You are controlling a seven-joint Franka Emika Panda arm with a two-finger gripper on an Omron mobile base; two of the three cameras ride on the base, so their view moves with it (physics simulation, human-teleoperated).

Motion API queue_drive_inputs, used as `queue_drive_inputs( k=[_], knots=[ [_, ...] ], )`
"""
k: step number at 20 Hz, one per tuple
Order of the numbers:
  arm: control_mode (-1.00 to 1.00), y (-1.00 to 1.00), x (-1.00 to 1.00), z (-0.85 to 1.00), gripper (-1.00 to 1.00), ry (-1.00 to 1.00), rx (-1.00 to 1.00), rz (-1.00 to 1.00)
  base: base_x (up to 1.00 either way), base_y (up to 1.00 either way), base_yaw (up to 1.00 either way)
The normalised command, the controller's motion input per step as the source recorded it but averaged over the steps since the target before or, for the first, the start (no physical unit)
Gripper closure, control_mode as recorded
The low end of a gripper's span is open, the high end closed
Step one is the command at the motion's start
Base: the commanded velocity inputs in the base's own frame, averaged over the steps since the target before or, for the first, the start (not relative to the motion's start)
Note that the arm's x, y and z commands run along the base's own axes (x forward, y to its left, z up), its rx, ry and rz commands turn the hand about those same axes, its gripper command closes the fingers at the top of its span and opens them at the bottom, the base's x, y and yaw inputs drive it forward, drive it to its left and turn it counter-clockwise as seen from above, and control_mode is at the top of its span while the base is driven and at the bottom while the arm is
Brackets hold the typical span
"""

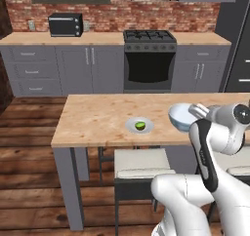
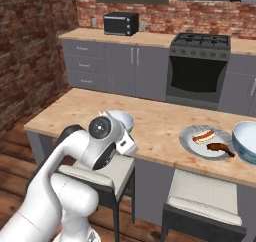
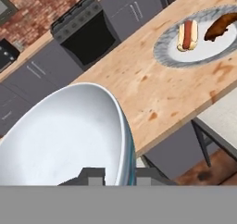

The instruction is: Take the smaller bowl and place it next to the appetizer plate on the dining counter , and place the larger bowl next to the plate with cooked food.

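Two bowls of the same blue-green pattern are in play here. The smaller bowl (image 1: 183, 116) is pinched at its rim by the tool (image 3: 119, 176), whose tips are clamped together on the bowl's wall; the hand view shows the pale inside (image 3: 60, 135) close up, tilted on edge, with a sliver of the painted outside along its right side. The bowl hangs just above the near edge of the counter (image 1: 97, 118), tipped rather than level, with the white arm (image 1: 215, 147) bent up behind it. Seen from the right side it peeks out behind the arm's wrist (image 2: 121, 120).

Left of the held bowl, near but apart, the appetizer plate (image 1: 139, 126) lies flat on the counter with its green piece in the middle. Well along the counter the other way sits the plate with cooked food (image 2: 207, 141), carrying a sausage in a bun and a dark brown piece of meat. The larger bowl (image 2: 246, 142) stands upright just beside that plate, on its far side from the arm. Cushioned stools (image 2: 202, 201) are tucked under the counter's near edge.
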Motion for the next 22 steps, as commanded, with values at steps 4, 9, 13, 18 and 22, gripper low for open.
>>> queue_drive_inputs(
  k=[4, 9, 13, 18, 22],
  knots=[
    [-1.00, 0.01, 0.43, -0.03, 1.00, 0.00, 0.00, 0.00, 0.00, 0.00, 0.00],
    [-1.00, 0.03, 0.26, -0.09, 1.00, 0.00, 0.00, 0.00, 0.00, 0.00, 0.00],
    [-1.00, 0.04, 0.03, -0.09, 1.00, -0.01, 0.00, 0.00, 0.00, 0.00, 0.00],
    [-1.00, 0.15, 0.02, -0.12, 1.00, -0.02, 0.00, 0.00, 0.00, 0.00, 0.00],
    [-1.00, 0.14, 0.25, -0.11, 1.00, 0.00, 0.00, 0.00, 0.00, 0.00, 0.00]
  ],
)
